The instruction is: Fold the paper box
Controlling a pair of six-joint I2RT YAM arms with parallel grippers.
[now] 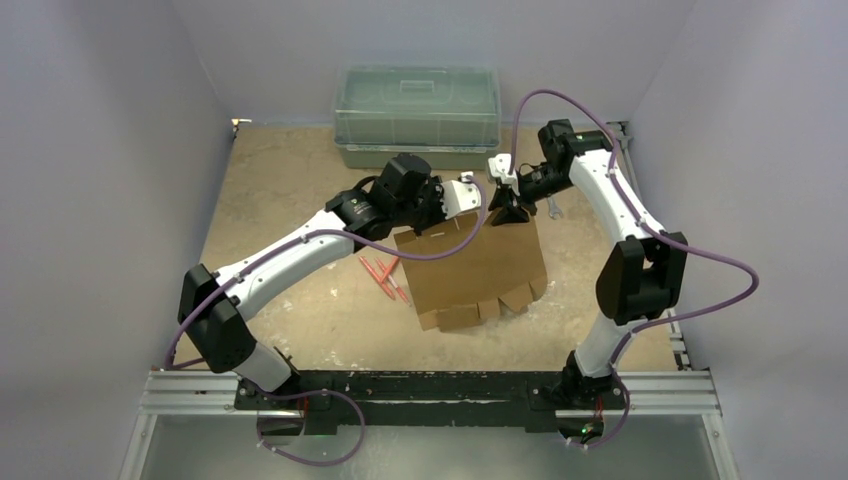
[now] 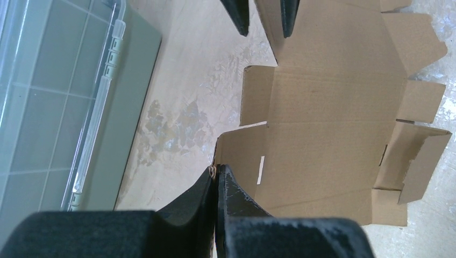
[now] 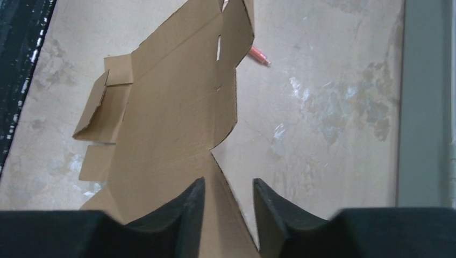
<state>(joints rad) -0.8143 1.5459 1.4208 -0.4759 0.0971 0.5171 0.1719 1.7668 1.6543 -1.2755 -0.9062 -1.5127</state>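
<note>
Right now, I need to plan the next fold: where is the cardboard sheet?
In the top view the cardboard sheet lies mid-table, its far edge at the left gripper and right gripper, in front of the green bin.

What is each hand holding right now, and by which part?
Left hand pinches the paper box by a flap's corner. Right hand straddles its edge, not yet gripping.

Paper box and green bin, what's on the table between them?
Nothing: bare stained table between green bin and paper box, clearest in the left wrist view.
</note>
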